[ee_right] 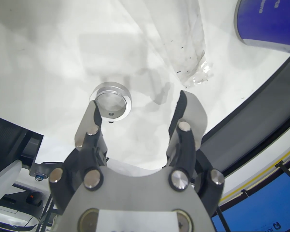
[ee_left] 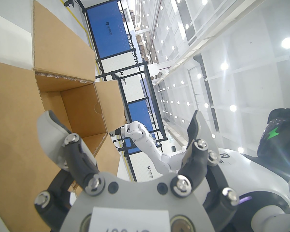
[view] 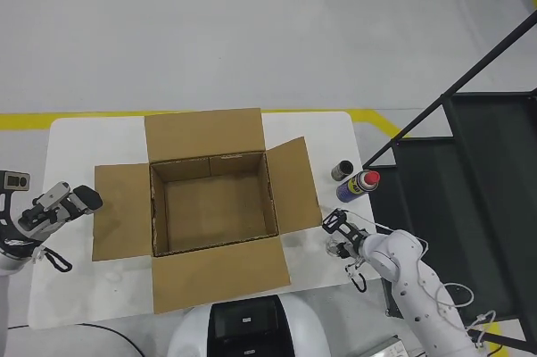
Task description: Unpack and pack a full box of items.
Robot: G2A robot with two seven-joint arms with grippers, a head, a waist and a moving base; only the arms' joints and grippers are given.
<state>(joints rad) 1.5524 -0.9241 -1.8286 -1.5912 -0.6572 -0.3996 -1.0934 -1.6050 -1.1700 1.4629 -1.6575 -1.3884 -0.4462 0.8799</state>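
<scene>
**A:** The cardboard box (view: pixel 213 207) sits in the middle of the white surface (view: pixel 90 143), all four flaps splayed out, brown floor on show.

**B:** The left hand (view: pixel 83 198) hangs over the surface's left edge, fingers spread wide and aimed at the box.

**A:** At the near right corner, the right hand (ee_right: pixel 137 102) is low over the surface, fingers apart too, with one fingertip right against a metal ring (ee_right: pixel 112 102).

**B:** By the right edge sits a blue spray can (view: pixel 358 185) with a red cap, and a small dark can (view: pixel 342 170) is just beside it.
</scene>
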